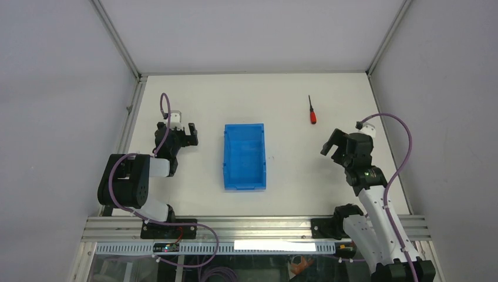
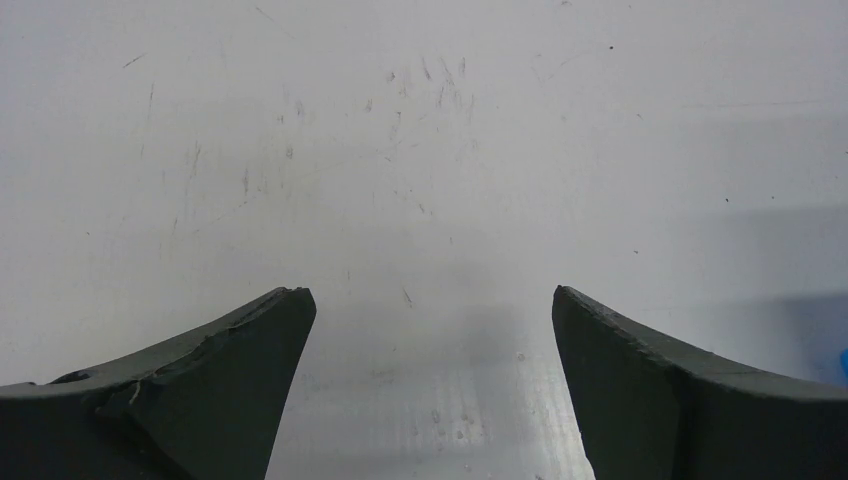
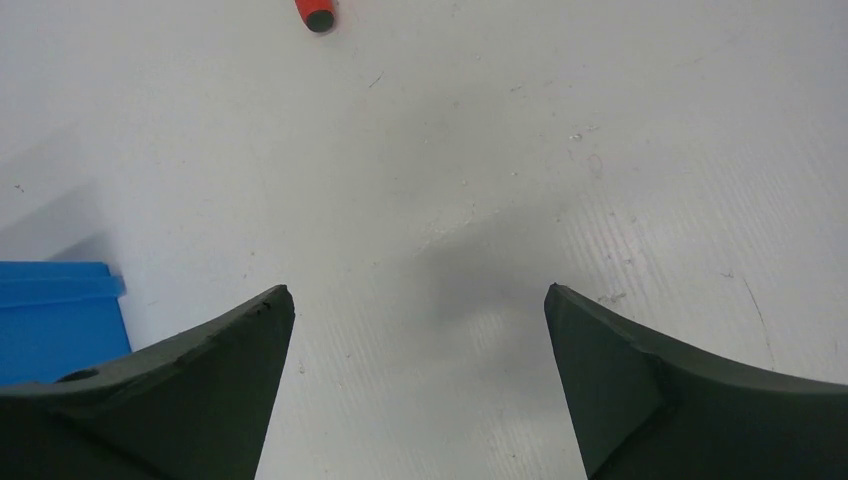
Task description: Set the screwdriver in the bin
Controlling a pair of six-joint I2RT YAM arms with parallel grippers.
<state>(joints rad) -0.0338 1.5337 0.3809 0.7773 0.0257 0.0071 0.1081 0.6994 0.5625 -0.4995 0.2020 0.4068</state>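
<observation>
screwdriver right of bin, apart

Bare counter runs from the right pincer to the screwdriver, a free path. The bin stands well apart to the left. Its raised walls are the only barrier, and its top gapes upward.

The screwdriver has a red handle with a dark end cap and a thin black shaft. The bin is bright blue all over. The tabletop is plain white, flecked with faint grey scratches. The left end effector and right end effector are matt black, and their cables are purple.
</observation>
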